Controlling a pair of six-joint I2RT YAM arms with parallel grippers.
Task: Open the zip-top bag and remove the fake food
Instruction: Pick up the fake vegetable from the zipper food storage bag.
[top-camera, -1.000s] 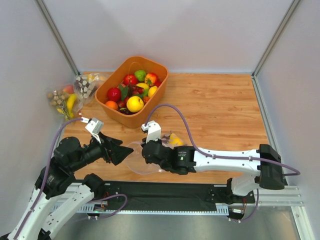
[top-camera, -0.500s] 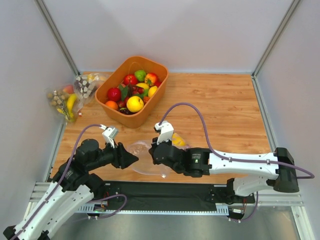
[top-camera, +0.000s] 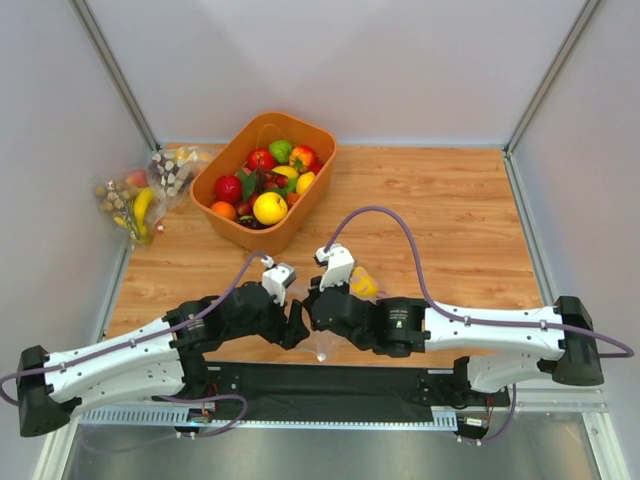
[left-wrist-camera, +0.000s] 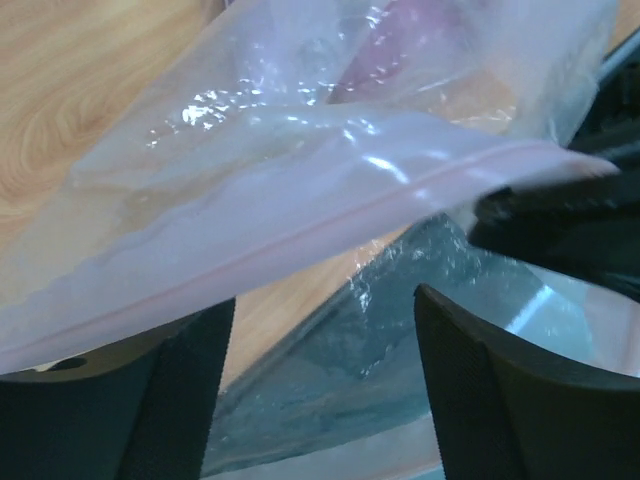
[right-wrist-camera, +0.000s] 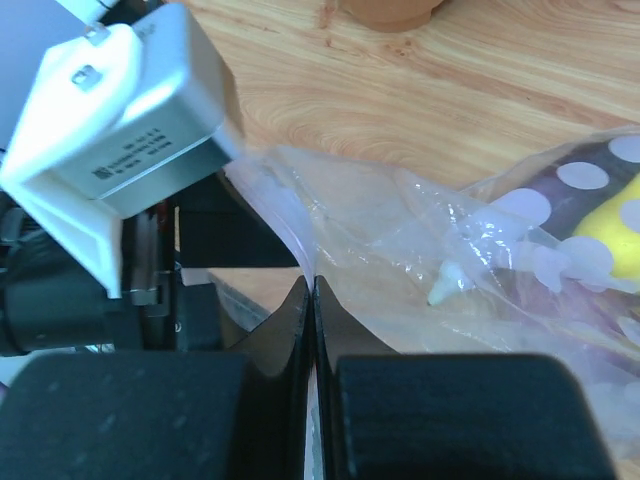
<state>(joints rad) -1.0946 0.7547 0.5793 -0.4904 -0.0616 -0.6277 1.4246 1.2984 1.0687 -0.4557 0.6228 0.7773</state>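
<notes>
The clear zip-top bag (right-wrist-camera: 400, 230) hangs from my right gripper (right-wrist-camera: 313, 282), which is shut on its edge. Through the film I see a yellow fruit (right-wrist-camera: 618, 225) and a purple piece (right-wrist-camera: 560, 190) of the fake food. In the top view the bag (top-camera: 322, 342) sits between both grippers near the table's front edge, and the yellow fruit (top-camera: 362, 283) shows behind the right wrist. My left gripper (left-wrist-camera: 322, 300) is open, its fingers (left-wrist-camera: 190, 390) just under the bag's pink zip strip (left-wrist-camera: 350, 215). The left gripper (top-camera: 296, 326) is close to the right gripper (top-camera: 312, 312).
An orange bin (top-camera: 305, 205) full of plastic fruit stands at the back left. Clear bags with a banana and nuts (top-camera: 135, 195) lie by the left wall. The black rail (top-camera: 330, 385) runs along the table's front edge below the grippers.
My left arm has stretched right until its gripper is next to the right gripper at the bag. The right gripper shifted slightly right, still holding the bag.
</notes>
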